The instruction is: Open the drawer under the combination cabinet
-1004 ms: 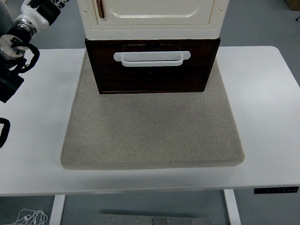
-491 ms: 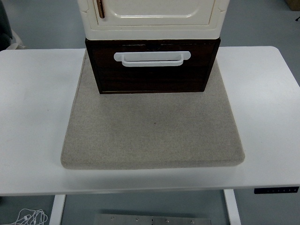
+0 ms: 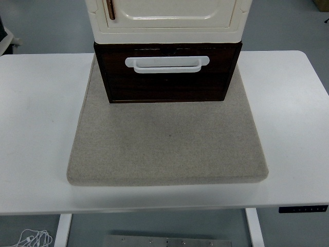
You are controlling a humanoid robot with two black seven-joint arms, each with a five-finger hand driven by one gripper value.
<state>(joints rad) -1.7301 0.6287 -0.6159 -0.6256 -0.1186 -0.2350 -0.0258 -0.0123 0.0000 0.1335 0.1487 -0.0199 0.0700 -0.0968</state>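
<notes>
A cream cabinet (image 3: pixel 167 20) stands at the back middle of the table on a grey felt mat (image 3: pixel 167 144). Under it is a dark brown drawer (image 3: pixel 167 82) with a white bar handle (image 3: pixel 167 64) across its front. The drawer front sits about flush with the cabinet's base. A brown door handle (image 3: pixel 110 9) shows on the cabinet door above. Neither of my hands is in view.
The white table (image 3: pixel 36 128) reaches out on both sides of the mat. A small control panel (image 3: pixel 303 209) sits on the table's front edge at the right. White cables (image 3: pixel 33 238) lie on the floor at the lower left.
My left arm, which was at the left edge one second ago, has drawn back out of view. The cabinet and drawer have not moved.
</notes>
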